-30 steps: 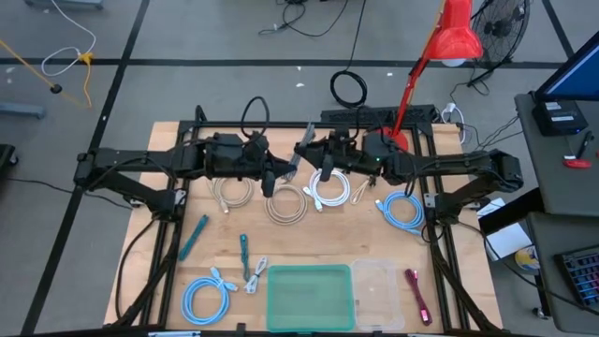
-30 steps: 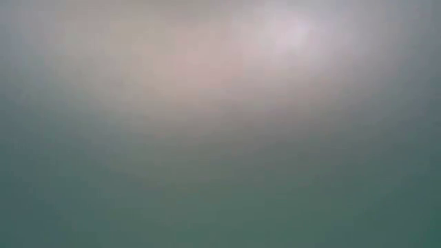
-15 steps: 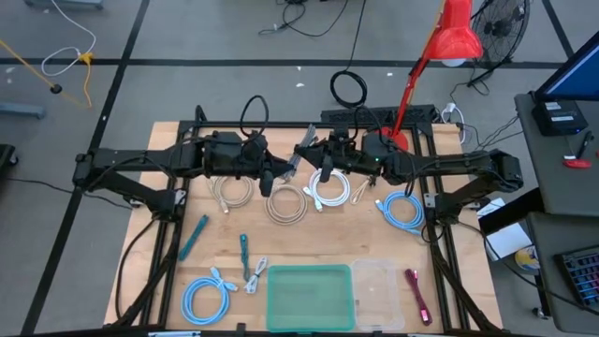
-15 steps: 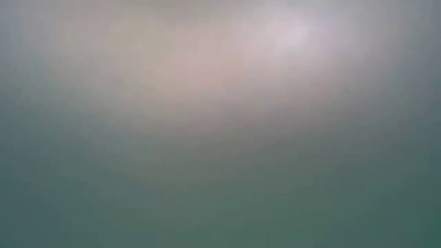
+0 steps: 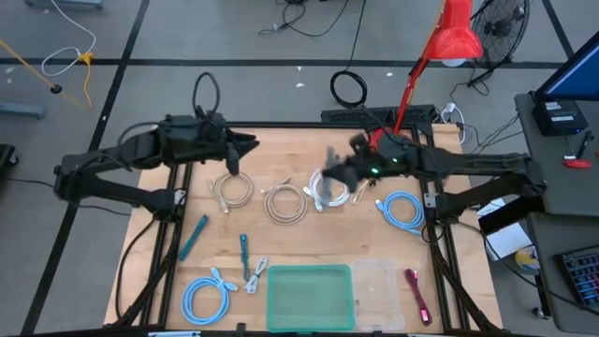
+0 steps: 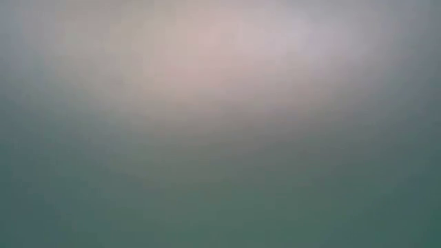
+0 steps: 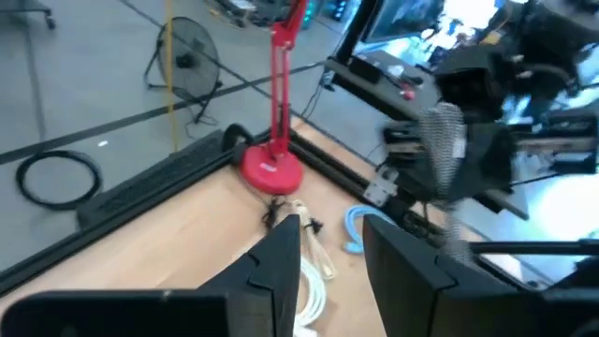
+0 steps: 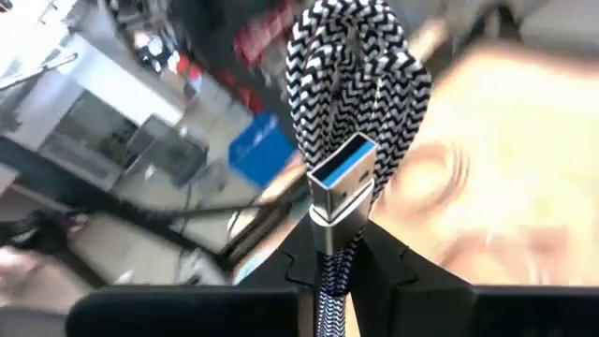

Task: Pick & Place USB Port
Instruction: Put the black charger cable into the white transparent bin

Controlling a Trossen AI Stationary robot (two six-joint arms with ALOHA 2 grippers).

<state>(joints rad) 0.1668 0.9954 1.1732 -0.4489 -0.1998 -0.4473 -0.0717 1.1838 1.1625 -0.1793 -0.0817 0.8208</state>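
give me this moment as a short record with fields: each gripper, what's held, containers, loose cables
left gripper: open, empty, above the table's back left
right gripper: shut on braided usb cable, plug sticking out past the fingers, above mid table
containers: green tray and clear bin side by side at the front edge
loose cables: beige coils mid table, blue coils right and front left
low view: shows nothing usable

No lettering, label, brand, number or sign can be read on anything in these views; the low view is only a blur
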